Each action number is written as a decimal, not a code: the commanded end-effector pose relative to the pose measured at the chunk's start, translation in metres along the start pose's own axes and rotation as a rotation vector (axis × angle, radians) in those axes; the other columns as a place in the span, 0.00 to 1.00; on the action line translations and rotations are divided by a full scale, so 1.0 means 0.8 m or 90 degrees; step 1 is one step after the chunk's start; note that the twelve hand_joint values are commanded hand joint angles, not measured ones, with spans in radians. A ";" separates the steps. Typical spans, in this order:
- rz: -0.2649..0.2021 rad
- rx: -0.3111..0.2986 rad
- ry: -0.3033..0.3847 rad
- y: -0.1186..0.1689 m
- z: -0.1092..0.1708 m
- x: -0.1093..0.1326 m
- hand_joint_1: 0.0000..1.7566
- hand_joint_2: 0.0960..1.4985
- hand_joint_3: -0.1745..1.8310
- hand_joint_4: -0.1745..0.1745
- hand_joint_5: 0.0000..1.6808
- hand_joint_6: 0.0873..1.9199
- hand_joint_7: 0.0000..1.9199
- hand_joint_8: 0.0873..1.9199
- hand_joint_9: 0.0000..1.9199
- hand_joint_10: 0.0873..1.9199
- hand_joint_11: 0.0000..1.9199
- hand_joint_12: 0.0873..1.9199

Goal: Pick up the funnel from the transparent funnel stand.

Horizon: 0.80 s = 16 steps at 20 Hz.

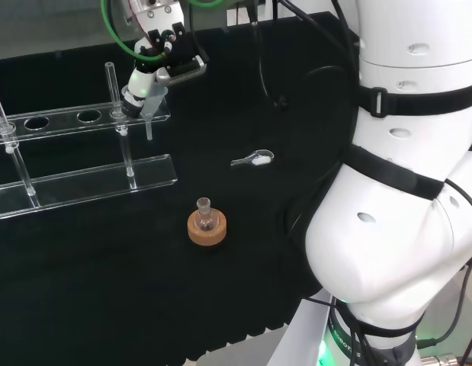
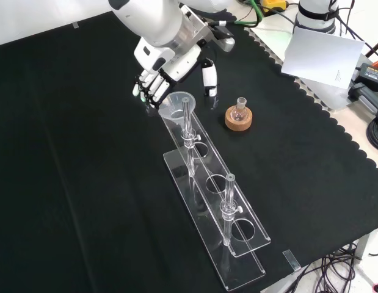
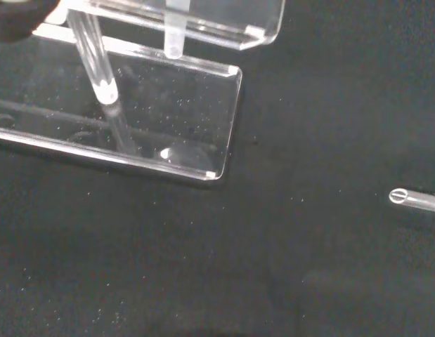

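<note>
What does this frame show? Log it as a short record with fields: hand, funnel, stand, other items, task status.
hand: the hand is at the far end of the stand, fingers open beside the funnel
funnel: funnel sits in the end hole of the stand, stem hanging below the upper shelf
stand: clear funnel stand, other holes empty
other items: small flask on a cork ring; a small scoop on the cloth
task status: funnel not yet lifted
</note>
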<state>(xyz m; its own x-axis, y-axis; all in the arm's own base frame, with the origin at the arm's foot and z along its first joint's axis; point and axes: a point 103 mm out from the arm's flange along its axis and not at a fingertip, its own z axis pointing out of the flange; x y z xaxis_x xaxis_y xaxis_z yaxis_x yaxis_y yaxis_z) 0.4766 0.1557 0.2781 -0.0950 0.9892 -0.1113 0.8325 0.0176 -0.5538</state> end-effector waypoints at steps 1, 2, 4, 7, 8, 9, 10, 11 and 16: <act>0.005 -0.015 0.044 0.004 -0.002 -0.009 0.36 0.43 0.10 0.44 0.04 0.00 0.09 0.24 0.00 0.33 0.00 0.05; 0.006 -0.016 0.053 0.006 -0.001 -0.010 0.36 0.43 0.10 0.45 0.04 0.00 0.09 0.24 0.00 0.33 0.00 0.04; 0.012 -0.010 0.043 0.010 0.000 -0.012 0.36 0.43 0.10 0.45 0.04 0.00 0.09 0.24 0.00 0.33 0.00 0.04; 0.014 0.002 0.017 0.013 0.001 -0.013 0.36 0.43 0.10 0.45 0.04 0.00 0.08 0.24 0.00 0.32 0.00 0.03; 0.012 0.002 0.011 0.013 0.000 -0.011 0.36 0.43 0.10 0.45 0.04 0.00 0.08 0.24 0.00 0.32 0.00 0.03; 0.010 0.003 0.005 0.013 0.001 -0.010 0.36 0.43 0.10 0.45 0.04 0.00 0.08 0.24 0.00 0.32 0.00 0.03; 0.003 0.010 -0.023 0.017 -0.002 0.007 0.36 0.43 0.10 0.45 0.04 0.00 0.08 0.24 0.00 0.31 0.00 0.02; 0.000 0.011 -0.024 0.019 -0.001 0.012 0.36 0.43 0.10 0.45 0.04 0.00 0.07 0.24 0.00 0.31 0.00 0.02; 0.000 0.012 -0.013 0.023 0.006 0.014 0.36 0.44 0.10 0.46 0.03 0.00 0.05 0.24 0.00 0.28 0.00 0.00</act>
<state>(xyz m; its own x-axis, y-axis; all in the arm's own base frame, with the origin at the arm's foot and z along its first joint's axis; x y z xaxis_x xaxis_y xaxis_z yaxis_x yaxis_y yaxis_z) 0.4899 0.1636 0.2661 -0.1010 0.9876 -0.1206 0.8267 0.0159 -0.5625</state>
